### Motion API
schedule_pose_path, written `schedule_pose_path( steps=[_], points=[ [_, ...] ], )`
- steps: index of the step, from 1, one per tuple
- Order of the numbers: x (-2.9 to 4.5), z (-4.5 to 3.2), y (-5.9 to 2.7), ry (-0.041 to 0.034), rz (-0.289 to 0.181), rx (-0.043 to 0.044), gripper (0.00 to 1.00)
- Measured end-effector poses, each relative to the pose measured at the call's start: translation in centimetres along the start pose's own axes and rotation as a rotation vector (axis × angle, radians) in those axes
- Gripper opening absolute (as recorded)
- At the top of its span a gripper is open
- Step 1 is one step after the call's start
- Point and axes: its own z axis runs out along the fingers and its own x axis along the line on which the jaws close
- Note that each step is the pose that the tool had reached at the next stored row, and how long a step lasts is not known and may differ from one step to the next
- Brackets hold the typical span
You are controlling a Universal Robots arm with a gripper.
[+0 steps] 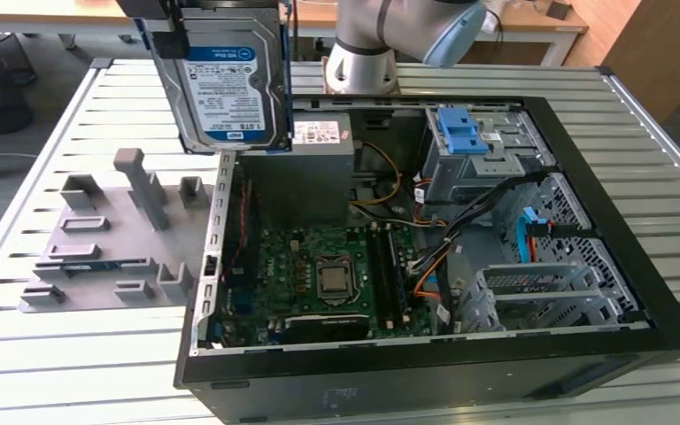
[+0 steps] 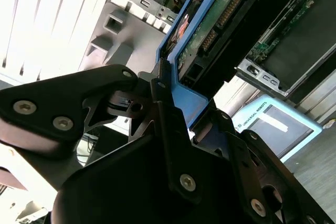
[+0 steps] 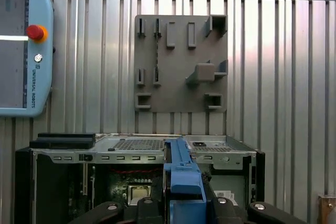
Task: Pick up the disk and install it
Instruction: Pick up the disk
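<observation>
Presently listed: the disk (image 1: 231,84), a silver hard drive in a blue carrier frame (image 2: 191,103), hangs upright in the air over the far corner of the open computer case (image 1: 623,292) toward the exterior view's left, just beside the power-supply box (image 1: 316,146) and well apart from the grey fixture plate (image 1: 104,239). Its white label with a blue band (image 1: 227,53) faces the exterior camera; in the second wrist view the opposite face shows a green circuit board (image 2: 210,30). The gripper (image 2: 160,85) comes down from the upper edge of the exterior view and points downward. Its black fingers (image 2: 169,129) are drawn in narrow and clamp the frame's upper edge. In the first wrist view the blue frame stands edge-on over the case's side rail (image 3: 136,153). The arm's pale base column (image 1: 370,53) rises from the slatted metal worktop (image 1: 33,372) behind the case. Further entries: a white sticker (image 1: 316,133) on the power-supply box; a grey metal cage with a blue latch (image 1: 470,142) at the case's far side toward the exterior view's right; a green motherboard (image 1: 316,266) on the case floor; a pale blue teach pendant (image 3: 23,45) with a red button (image 3: 35,32) and a line of print along its edge, lying on the worktop beside the fixture plate.
</observation>
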Motion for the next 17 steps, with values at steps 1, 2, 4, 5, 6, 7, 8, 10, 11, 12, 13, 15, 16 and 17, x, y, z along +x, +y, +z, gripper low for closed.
schedule_pose_path(
  steps=[1,2,4,5,6,7,8,10,11,12,13,15,16,17],
  points=[
    [0.02,0.0,-0.18,0.0,0.0,-0.0002,0.36],
    [0.04,0.0,-0.36,-0.0001,0.001,-0.0005,0.36],
    [0.09,0.0,-0.73,0.0,0.001,-0.0009,0.36],
    [0.12,0.0,-0.92,0.0,0.001,-0.0009,0.36],
    [0.14,-0.01,-1.11,0.0,0.002,-0.001,0.36],
    [0.17,-0.01,-1.29,0.0,0.002,-0.0011,0.36],
    [0.2,-0.01,-1.47,0.0,0.002,-0.0011,0.36],
    [0.25,-0.02,-1.84,0.0,0.003,-0.0012,0.36],
    [0.28,-0.02,-2.03,0.0,0.003,-0.0013,0.36],
    [0.31,-0.01,-2.22,-0.0001,0.003,-0.0012,0.36],
    [0.34,-0.02,-2.4,-0.0001,0.003,-0.0012,0.36],
    [0.43,-0.03,-2.68,0.0,0.004,-0.0013,0.36],
    [0.49,-0.03,-2.76,0.0,0.004,-0.0013,0.36],
    [0.57,-0.03,-2.83,-0.0001,0.005,-0.0012,0.36]
  ],
)
